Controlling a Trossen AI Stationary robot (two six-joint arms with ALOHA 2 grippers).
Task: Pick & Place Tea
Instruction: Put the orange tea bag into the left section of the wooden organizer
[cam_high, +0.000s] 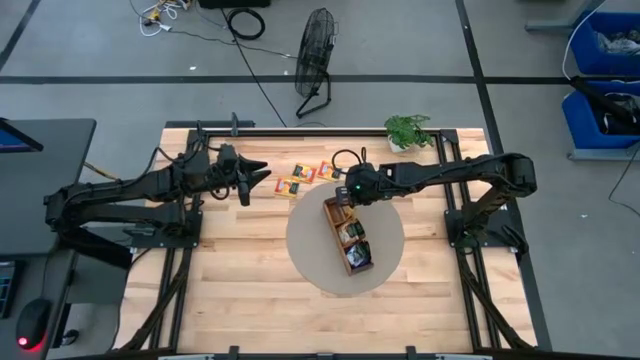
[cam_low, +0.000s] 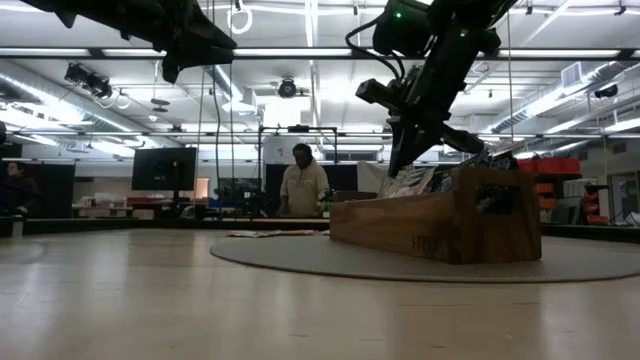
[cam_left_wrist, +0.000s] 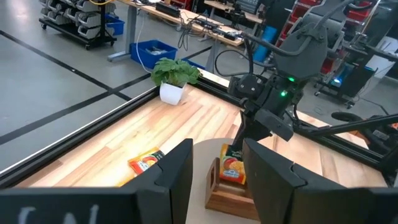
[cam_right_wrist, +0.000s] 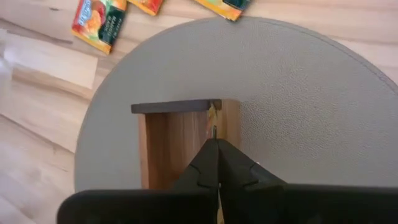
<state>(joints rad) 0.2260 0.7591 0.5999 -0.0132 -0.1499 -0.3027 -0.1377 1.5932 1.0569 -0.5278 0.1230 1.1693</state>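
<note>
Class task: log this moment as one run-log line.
right pincer: shut, over wooden tray end | left pincer: open, waiting | orange sachets: on table

Bright even overhead light, backlit silhouetted arms in low view, soft blurred foreground fingers

Both arms matte black, slim tubular links with chunky joint housings. Left arm: black cable bundle looped along the links. Right arm: black cable arcing off the wrist, small green LED lit on the wrist housing, visible from overhead, from counter level and from the left wrist camera. Left hand: two broad, flat black fingers with angular stepped edges, faint pale lettering on the housing behind them, unreadable. Right hand: black fingers tapering to a narrow point, small notched steps along the inner edges. No screws I can make out.
</note>
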